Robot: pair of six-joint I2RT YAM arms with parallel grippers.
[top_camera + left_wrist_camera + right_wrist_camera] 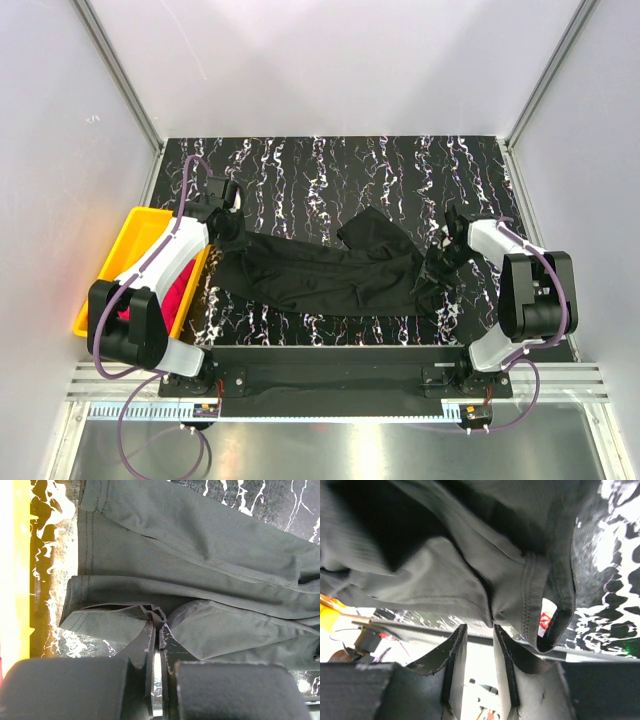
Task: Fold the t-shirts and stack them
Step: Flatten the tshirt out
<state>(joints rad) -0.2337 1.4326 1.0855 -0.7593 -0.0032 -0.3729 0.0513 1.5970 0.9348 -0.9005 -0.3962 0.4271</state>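
Pink t-shirt (180, 288) in yellow tray (130, 235); black t-shirt (320, 275) spread on table (330, 170).

A yellow plastic tray (140, 235) sits at the left edge of a table (330, 170), angled so that its far end leans toward the middle. The table top is black with white marbled streaks running from near to far. Plain white walls (330, 60) close in the back and both sides, joined at the corners by slim metal posts (120, 70). A silver slotted rail (575, 385) runs along the near edge of the table.
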